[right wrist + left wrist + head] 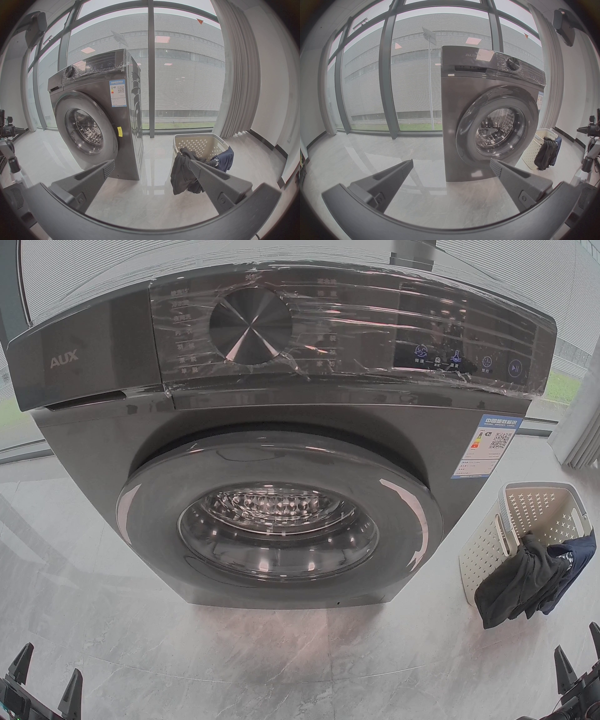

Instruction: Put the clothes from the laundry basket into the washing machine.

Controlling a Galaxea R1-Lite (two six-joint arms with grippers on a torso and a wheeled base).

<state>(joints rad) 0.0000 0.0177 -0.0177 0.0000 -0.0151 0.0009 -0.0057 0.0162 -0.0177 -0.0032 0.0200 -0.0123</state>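
My left gripper (49, 671) is spread and empty. The washing machine (281, 415) stands ahead of its fingers with its door (278, 524) closed, so clothes carried over now would bunch against the glass. Ahead of my right gripper (576, 646), likewise spread and empty, dark clothes (522, 584) droop limply over the white laundry basket (544, 496); a careless tug could tip it.

Floor of laundry basket (484, 546) under clothes (524, 585)
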